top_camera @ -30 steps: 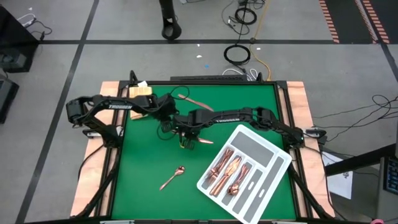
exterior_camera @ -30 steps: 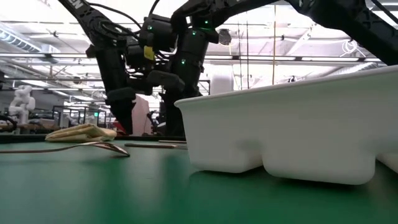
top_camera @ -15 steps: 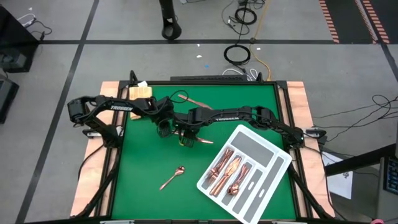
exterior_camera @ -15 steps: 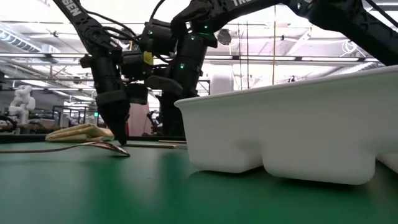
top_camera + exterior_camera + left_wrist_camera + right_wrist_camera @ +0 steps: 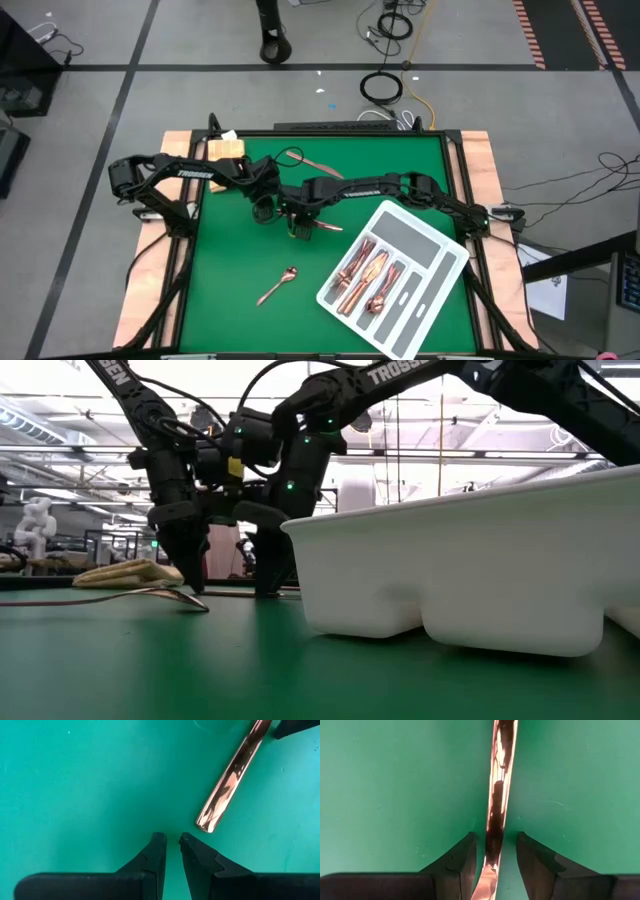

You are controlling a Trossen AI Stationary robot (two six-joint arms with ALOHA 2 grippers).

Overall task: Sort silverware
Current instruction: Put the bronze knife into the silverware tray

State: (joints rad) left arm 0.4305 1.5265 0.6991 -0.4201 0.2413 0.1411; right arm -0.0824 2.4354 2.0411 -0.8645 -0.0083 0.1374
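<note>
A slim copper piece of silverware (image 5: 322, 228) lies flat on the green mat. My right gripper (image 5: 297, 228) stands over it, pointing down and open. Its two fingers stand on either side of the shaft (image 5: 496, 820), with mat showing on both sides. My left gripper (image 5: 262, 212) is just to the table's left of it, also pointing down at the mat. Its fingers (image 5: 172, 840) are open by a narrow gap beside the piece's rounded end (image 5: 210, 822), without touching it. A copper spoon (image 5: 278, 285) lies alone nearer the near edge. Several more pieces lie in the tray (image 5: 425, 240).
The white divided tray sits slantwise at the table's right, near side, and its wall (image 5: 470, 560) fills the low view. A folded yellow cloth (image 5: 226, 148) lies at the far left corner. Another copper piece (image 5: 305, 160) lies near the far edge. Bare mat lies around the spoon.
My left gripper has come down from above the mat until its fingertips stand at the mat beside the copper piece. My right gripper has then lowered onto the same piece, with its fingers down at mat level. The silverware has stayed where it was.
</note>
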